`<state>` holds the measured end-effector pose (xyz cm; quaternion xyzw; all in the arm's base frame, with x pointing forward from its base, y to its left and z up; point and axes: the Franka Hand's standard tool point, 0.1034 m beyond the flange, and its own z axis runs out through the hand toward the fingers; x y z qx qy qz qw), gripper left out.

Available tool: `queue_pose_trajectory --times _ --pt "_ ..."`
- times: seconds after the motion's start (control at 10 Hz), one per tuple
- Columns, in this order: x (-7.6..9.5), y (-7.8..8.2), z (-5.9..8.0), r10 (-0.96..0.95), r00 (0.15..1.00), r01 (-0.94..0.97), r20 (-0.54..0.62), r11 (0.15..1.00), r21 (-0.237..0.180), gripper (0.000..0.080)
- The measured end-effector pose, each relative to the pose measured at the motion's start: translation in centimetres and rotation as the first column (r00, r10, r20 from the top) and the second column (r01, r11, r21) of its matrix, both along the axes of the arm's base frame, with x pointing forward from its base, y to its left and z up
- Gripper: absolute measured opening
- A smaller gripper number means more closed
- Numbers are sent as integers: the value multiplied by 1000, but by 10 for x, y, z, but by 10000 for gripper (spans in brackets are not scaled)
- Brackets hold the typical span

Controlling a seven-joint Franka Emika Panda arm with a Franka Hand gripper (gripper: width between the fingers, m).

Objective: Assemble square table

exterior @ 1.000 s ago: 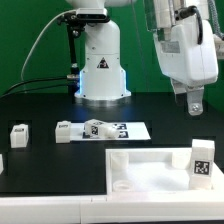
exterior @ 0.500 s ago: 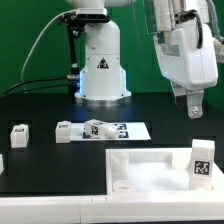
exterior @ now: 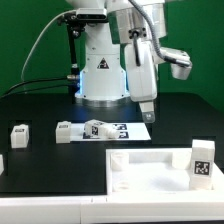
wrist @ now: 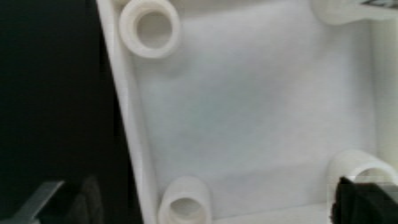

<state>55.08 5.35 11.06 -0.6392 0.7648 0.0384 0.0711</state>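
One panel (exterior: 150, 168) and four tagged legs (exterior: 18, 133) (exterior: 65, 131) (exterior: 97, 127) (exterior: 201, 160) show, one upright on the panel; the tool (exterior: 146, 117) hangs open, empty.

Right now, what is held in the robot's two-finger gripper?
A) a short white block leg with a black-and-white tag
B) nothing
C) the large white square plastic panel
B: in the wrist view the gripper has its dark fingers wide apart, with only the white square panel beyond them.
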Motion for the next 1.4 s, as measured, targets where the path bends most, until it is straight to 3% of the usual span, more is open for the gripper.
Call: queue_pose_trajectory --times 0.3,0.5,0.6,0.7,1.1,1.2,1.4 --pt "-4 -2 -4 -17 1000 17 -8 1000 1 648" --pt "-41 -35 -26 -121 993 121 10 992 -28 648" --pt "-67 -54 -40 -196 979 200 57 977 -68 648" --pt "-81 -61 -47 -201 976 209 83 973 -102 648" --pt "-81 -59 -49 -197 977 204 79 974 -95 648" --pt "-94 -75 -51 -256 959 268 119 958 -104 648" --pt "-127 -80 -47 -277 953 289 126 953 -91 648"
